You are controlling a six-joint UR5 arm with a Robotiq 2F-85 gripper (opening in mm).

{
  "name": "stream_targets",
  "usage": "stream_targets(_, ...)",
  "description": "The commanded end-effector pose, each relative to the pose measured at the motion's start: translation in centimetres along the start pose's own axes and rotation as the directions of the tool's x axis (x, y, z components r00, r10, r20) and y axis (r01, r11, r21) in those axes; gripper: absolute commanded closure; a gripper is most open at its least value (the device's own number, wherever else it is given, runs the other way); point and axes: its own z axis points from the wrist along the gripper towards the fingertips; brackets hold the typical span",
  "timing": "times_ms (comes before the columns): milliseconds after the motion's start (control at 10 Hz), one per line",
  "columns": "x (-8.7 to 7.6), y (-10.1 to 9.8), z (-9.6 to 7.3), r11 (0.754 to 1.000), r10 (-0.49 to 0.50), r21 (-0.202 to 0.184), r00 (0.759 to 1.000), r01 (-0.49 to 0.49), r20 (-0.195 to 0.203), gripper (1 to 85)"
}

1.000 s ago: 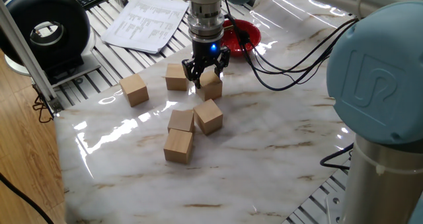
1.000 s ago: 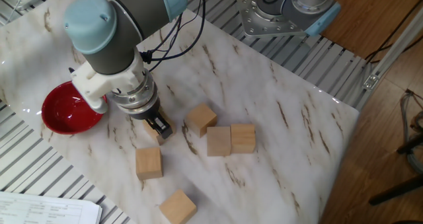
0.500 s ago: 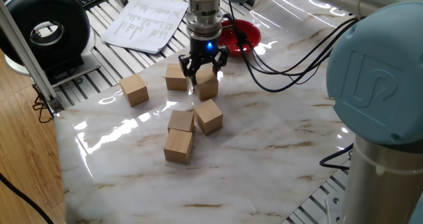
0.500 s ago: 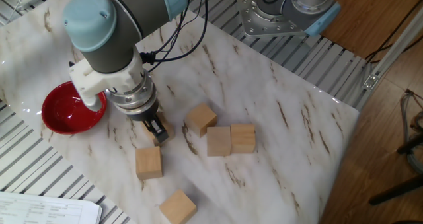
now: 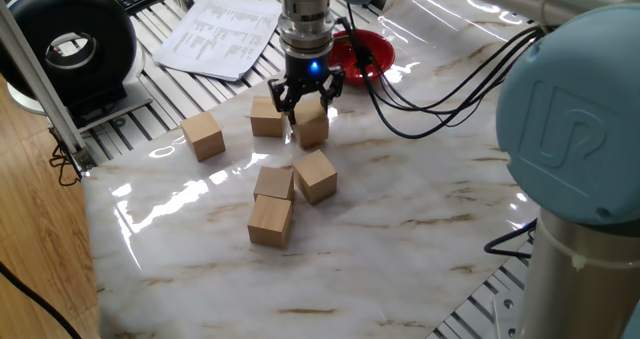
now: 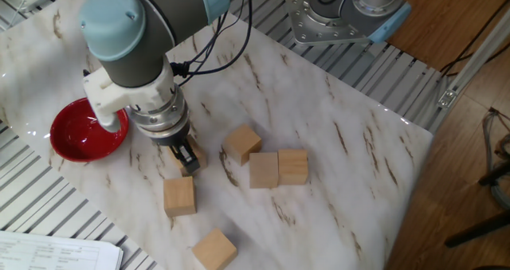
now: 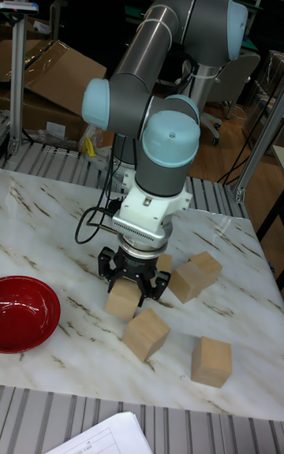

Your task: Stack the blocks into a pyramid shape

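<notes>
My gripper (image 5: 308, 107) (image 6: 188, 160) (image 7: 130, 287) is shut on one tan wooden block (image 5: 313, 132) (image 7: 122, 304), held by its top half just above or at the marble; I cannot tell whether it touches. A second block (image 5: 267, 117) sits close to its left, and a third (image 5: 203, 135) lies farther left. Nearer the front, three more blocks form a loose cluster (image 5: 316, 175) (image 5: 273, 182) (image 5: 270, 220). In the other fixed view the held block (image 6: 197, 152) is mostly hidden behind the fingers.
A red bowl (image 5: 372, 51) (image 6: 76, 131) (image 7: 24, 312) stands just behind the gripper. Black cables (image 5: 440, 89) trail from the wrist over the table. Papers (image 5: 222, 29) and a black round device (image 5: 65, 44) lie off the marble at the back left. The arm's elbow and upper arm fill the right.
The gripper with the block in it has shifted slightly up and to the left in one fixed view. The other blocks have not moved.
</notes>
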Motion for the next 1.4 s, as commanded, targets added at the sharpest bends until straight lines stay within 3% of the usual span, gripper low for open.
stream_targets(0,0.6,-0.8,-0.7,0.998,-0.060,0.006,0.998,0.060,0.006,74.3)
stream_targets(100,0.2,-2.3,-0.9,0.993,-0.110,0.055,0.994,0.109,0.012,73.3)
stream_targets(200,0.1,-2.2,-0.9,0.993,-0.104,0.049,0.995,0.103,0.009,74.7)
stream_targets(300,-1.1,-2.8,-0.9,0.988,-0.136,0.078,0.990,0.133,0.043,76.3)
stream_targets(500,-1.8,-2.9,-1.2,0.985,-0.156,0.089,0.985,0.149,0.076,83.3)
stream_targets(600,-2.2,-3.7,-1.3,0.972,-0.211,0.124,0.974,0.200,0.083,83.7)
stream_targets(700,-2.5,-2.9,-1.4,0.974,-0.212,0.099,0.971,0.201,0.108,83.7)
stream_targets(1000,-0.8,-2.6,-1.8,0.965,-0.260,0.050,0.960,0.256,0.100,84.0)
stream_targets(1100,-0.8,-3.4,-2.2,0.956,-0.293,0.066,0.951,0.287,0.097,84.0)
stream_targets(1300,-0.6,-3.8,-2.5,0.952,-0.305,0.044,0.947,0.302,0.097,84.0)
